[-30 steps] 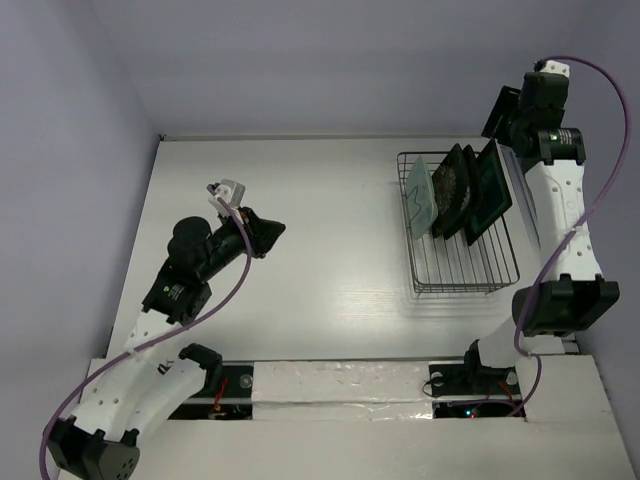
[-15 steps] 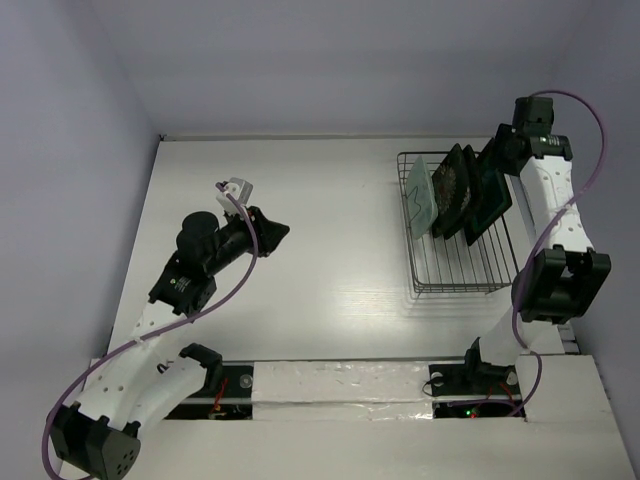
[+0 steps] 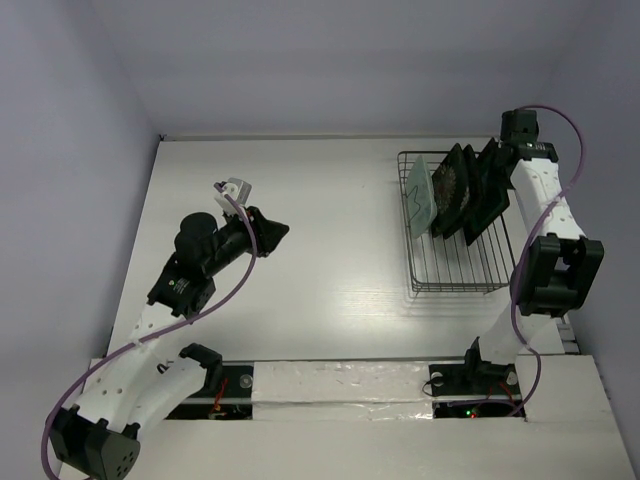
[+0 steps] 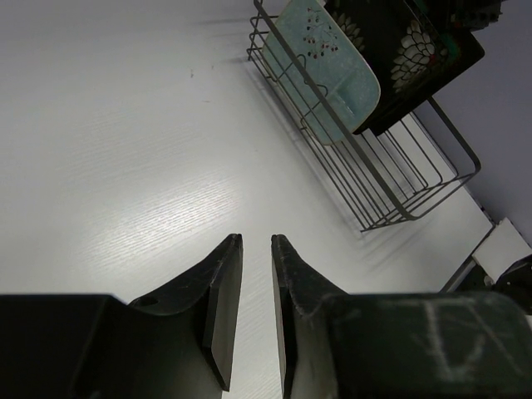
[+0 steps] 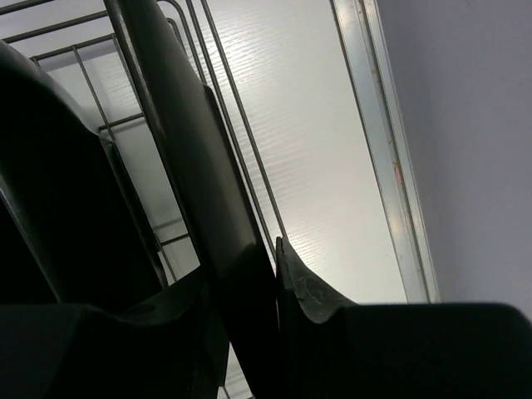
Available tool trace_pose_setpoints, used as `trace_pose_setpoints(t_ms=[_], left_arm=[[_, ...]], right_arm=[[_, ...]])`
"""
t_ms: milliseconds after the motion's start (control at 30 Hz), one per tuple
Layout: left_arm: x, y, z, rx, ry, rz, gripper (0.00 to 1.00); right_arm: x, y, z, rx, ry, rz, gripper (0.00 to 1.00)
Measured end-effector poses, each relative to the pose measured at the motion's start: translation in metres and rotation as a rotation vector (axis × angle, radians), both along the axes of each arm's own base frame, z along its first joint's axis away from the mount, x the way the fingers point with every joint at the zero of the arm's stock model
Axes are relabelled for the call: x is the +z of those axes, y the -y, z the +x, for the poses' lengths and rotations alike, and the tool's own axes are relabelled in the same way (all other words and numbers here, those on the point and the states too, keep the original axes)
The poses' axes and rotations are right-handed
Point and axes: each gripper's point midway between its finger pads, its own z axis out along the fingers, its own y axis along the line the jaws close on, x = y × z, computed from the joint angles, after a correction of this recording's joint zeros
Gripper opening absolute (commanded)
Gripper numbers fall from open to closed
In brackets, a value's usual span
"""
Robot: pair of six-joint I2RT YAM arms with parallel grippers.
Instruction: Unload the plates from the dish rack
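The wire dish rack (image 3: 462, 270) stands at the table's back right with several plates upright in it. A mint-green plate (image 3: 421, 196) is leftmost, a black flowered plate (image 3: 450, 188) comes after it, and a teal-centred dark plate (image 3: 492, 203) is rightmost. My right gripper (image 3: 498, 156) sits at that plate's top far corner. In the right wrist view its fingers (image 5: 307, 287) press the dark plate's edge (image 5: 187, 141) from both sides, so the right gripper (image 5: 241, 262) is shut on it. My left gripper (image 4: 256, 241) hovers over bare table, jaws a narrow gap apart and empty.
The white table (image 3: 300, 270) spreads left of the rack. A pale rail (image 5: 384, 158) and the wall run close to the rack's right side. The right arm's elbow (image 3: 556, 270) stands beside the rack's near right corner. Rack wires (image 5: 237, 125) pass behind the held plate.
My right gripper came down and in onto the rightmost plate's top edge and closed on it. The left gripper shifted slightly forward, its jaws parted a little, then held still.
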Motion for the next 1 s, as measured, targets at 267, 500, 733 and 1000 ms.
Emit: trace_pose_setpoints(t_ms=[267,500,733,1000], left_arm=[[0.002,0.001,0.000,-0.006,0.008,-0.006,0.19],[0.004,0.002,-0.001,-0.014,0.012,-0.010,0.19],[0.004,0.003,-0.001,-0.013,0.009,-0.015,0.20],[0.005,0.003,-0.001,-0.013,0.012,-0.020,0.20]], right_arm=[[0.004,0.000,-0.003,0.020,-0.006,-0.010,0.00],[0.030,0.000,-0.016,0.032,0.027,-0.030,0.00],[0.109,0.003,-0.034,-0.016,0.213,-0.060,0.00],[0.206,-0.007,-0.076,-0.036,0.490,-0.044,0.00]])
